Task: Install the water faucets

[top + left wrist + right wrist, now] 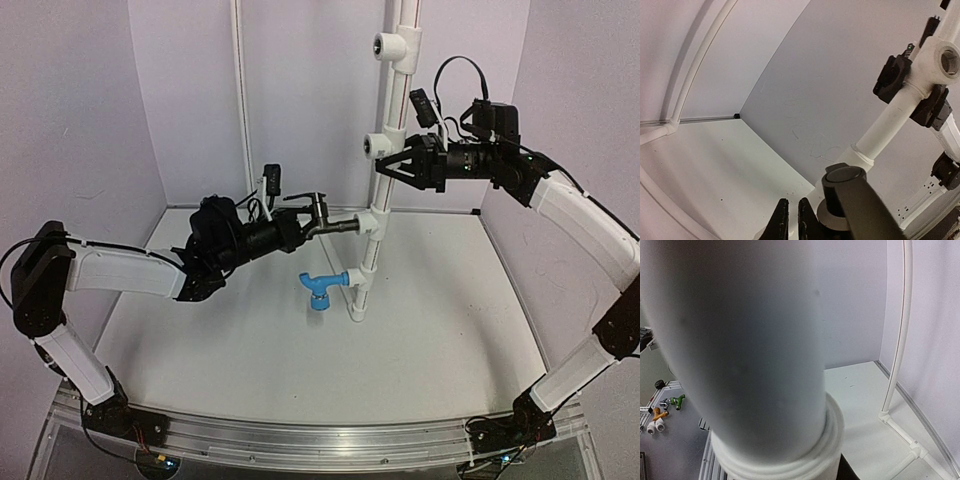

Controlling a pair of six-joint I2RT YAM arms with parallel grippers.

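Observation:
A white upright pipe carries several tee fittings. The bright blue faucet sits in the lowest tee, spout up. The metal faucet points its stem into the tee above; in the left wrist view its round cap and lever lie right beside my left gripper. That gripper is shut, and I see nothing between its tips. My right gripper is shut on the pipe just under a higher tee. The pipe fills the right wrist view and hides the right fingers.
White enclosure walls stand at the back and sides, with a thin white tube frame along them. Outside to the left, spare parts lie on a grey surface: a green faucet, an orange piece and white fittings.

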